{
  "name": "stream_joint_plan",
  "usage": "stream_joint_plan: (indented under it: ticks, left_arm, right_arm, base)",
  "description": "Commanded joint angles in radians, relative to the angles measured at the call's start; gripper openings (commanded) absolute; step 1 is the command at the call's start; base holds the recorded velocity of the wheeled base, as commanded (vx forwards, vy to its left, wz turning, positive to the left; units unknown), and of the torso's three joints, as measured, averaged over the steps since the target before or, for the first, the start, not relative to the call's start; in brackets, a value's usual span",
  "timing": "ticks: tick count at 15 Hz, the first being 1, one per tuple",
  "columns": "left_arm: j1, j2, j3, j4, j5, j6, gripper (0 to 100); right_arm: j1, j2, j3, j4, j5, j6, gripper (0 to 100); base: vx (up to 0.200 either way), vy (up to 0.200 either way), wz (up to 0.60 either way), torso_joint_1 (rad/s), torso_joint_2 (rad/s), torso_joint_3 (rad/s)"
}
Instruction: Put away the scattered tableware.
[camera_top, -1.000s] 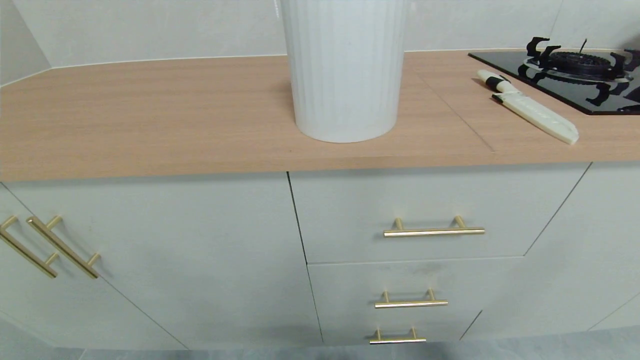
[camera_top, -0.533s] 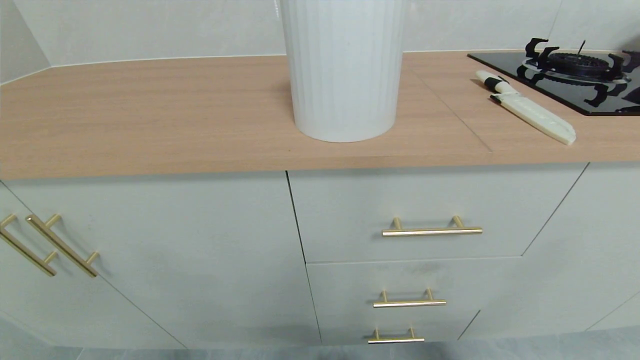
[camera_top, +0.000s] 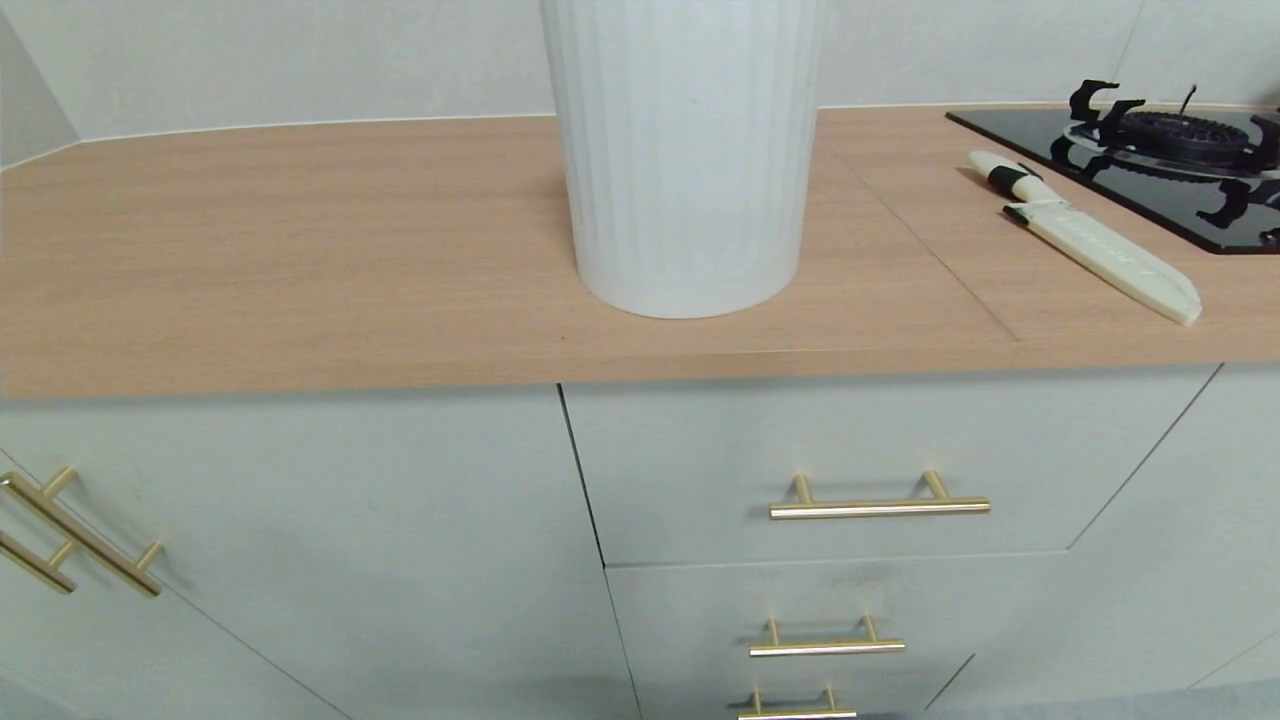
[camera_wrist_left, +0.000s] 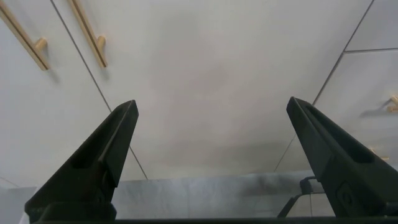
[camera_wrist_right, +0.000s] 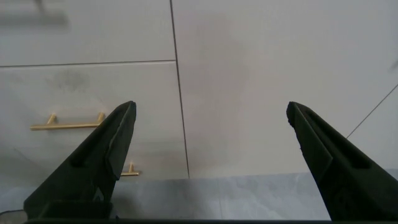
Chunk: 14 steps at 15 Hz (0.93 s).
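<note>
1. Lying on the wooden desk (camera_top: 280, 250), the white knife (camera_top: 1085, 250) rests just beside the black stove (camera_top: 1160, 160), apart from the tall white ribbed container (camera_top: 685, 160).
2. Left claw (camera_wrist_left: 211, 104) hangs wide open and empty, facing the cabinet doors (camera_wrist_left: 205, 74).
3. Right claw (camera_wrist_right: 211, 107) is likewise spread open and empty before the drawer fronts (camera_wrist_right: 87, 87).

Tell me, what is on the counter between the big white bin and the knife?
Nothing: in the head view, only bare wooden countertop, crossed by a thin seam, separates the white ribbed bin from the knife.
</note>
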Motion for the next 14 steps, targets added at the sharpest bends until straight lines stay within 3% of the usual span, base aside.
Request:
stream_joint_plan:
  ticks: [1, 7, 14]
  left_arm:
    - [0.0, 0.0, 0.0, 0.0, 0.0, 0.0, 100]
    - [0.0, 0.0, 0.0, 0.0, 0.0, 0.0, 100]
    - [0.0, 0.0, 0.0, 0.0, 0.0, 0.001, 100]
  right_arm:
    - [0.0, 0.002, 0.0, -0.001, 0.0, -0.001, 100]
    - [0.0, 0.0, 0.0, -0.001, 0.0, -0.001, 100]
    - [0.0, 0.0, 0.0, -0.001, 0.0, -0.001, 100]
  base:
    - [0.0, 0.0, 0.0, 0.0, 0.0, 0.0]
    - [0.0, 0.0, 0.0, 0.105, -0.15, -0.157]
    - [0.0, 0.0, 0.0, 0.154, -0.55, -0.255]
